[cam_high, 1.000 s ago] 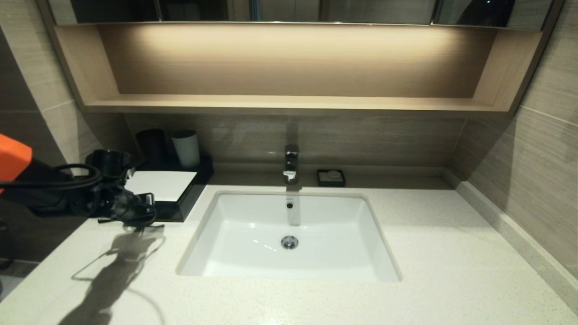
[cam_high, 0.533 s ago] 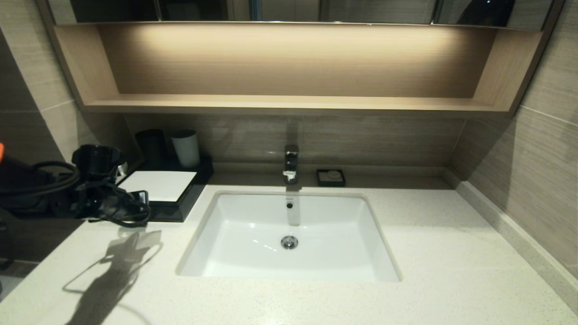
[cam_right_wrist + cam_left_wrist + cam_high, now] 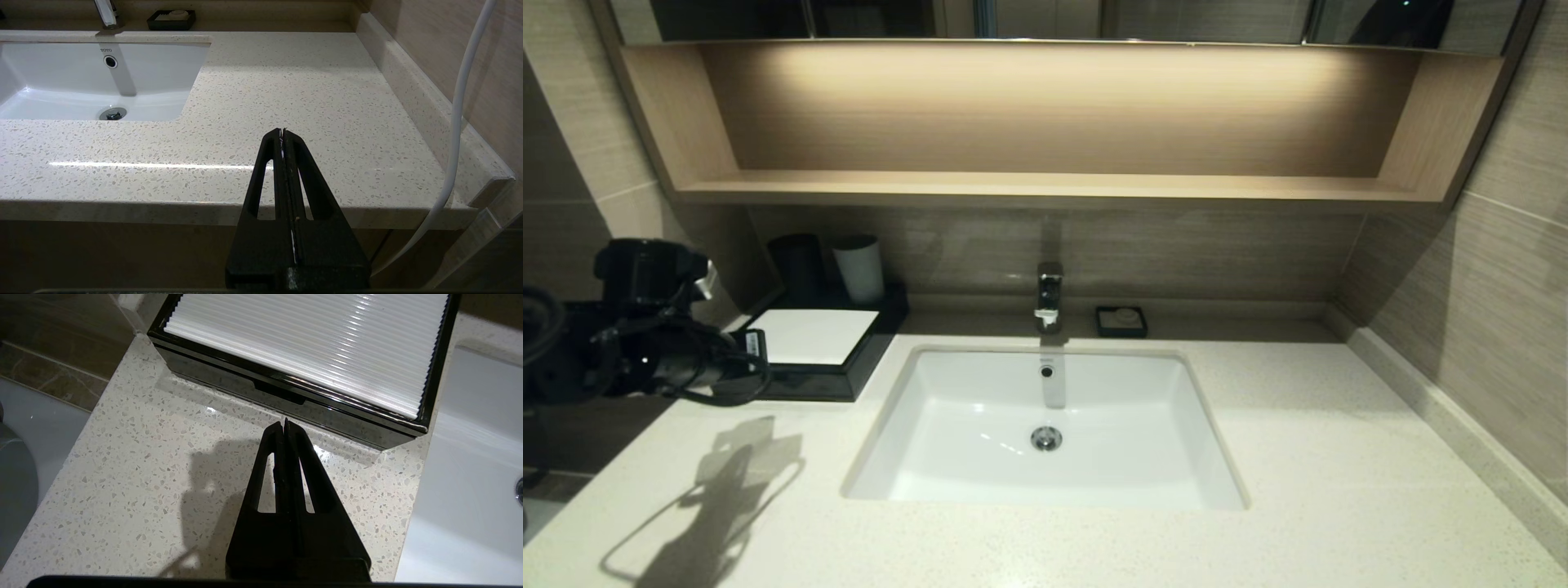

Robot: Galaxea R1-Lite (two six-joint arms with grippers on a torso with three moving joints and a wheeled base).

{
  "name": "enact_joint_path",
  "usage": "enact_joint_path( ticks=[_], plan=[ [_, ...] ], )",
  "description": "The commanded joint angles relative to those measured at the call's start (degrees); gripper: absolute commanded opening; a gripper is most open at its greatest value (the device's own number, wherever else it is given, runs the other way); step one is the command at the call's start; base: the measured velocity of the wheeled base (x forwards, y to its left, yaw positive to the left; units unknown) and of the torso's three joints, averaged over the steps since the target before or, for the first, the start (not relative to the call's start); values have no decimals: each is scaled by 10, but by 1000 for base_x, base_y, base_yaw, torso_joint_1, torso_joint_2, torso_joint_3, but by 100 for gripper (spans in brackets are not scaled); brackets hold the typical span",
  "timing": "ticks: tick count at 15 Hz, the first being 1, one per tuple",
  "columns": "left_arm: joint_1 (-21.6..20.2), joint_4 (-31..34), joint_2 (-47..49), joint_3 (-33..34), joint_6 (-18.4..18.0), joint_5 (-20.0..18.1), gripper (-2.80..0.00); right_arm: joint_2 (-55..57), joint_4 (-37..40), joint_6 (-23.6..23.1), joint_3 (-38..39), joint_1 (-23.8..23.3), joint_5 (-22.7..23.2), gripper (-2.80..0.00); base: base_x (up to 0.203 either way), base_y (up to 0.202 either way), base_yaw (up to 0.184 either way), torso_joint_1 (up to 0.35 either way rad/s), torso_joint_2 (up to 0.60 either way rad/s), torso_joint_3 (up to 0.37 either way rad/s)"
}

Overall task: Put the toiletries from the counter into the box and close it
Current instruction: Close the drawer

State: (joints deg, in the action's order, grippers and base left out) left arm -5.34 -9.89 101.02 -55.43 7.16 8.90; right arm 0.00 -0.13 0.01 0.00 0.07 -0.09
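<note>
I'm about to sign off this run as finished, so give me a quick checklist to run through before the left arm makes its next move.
1. Box drawer pushed in: ok, its front sits flush under the white top.
2. Toiletries left on the counter: ok, none visible in any view.
3. Toiletries actually inside the box: cannot tell, the drawer hides its contents.
4. Left tool empty: ok, shut on nothing, just in front of the box and not touching it.
5. Right tool: ok, shut, parked at the counter's front edge.
6. Cups behind the box: ok, upright.
</note>
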Motion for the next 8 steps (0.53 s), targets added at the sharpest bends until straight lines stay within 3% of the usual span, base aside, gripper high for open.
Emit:
enact_joint_path(
  ticks=[1, 5, 8],
  plan=[
    [0, 0, -52, 6, 1, 1, -280, -2, 0, 0, 1, 0, 0, -280, 0, 0, 0, 0, 0, 0],
    [12, -4, -126, 0, 0, -3, -280, 0, 0, 0, 1, 0, 0, -280, 0, 0, 0, 0, 0, 0],
    [33, -4, -201, 24, 0, -41, -280, -1, 0, 0, 1, 0, 0, -280, 0, 0, 0, 0, 0, 0]
  ],
)
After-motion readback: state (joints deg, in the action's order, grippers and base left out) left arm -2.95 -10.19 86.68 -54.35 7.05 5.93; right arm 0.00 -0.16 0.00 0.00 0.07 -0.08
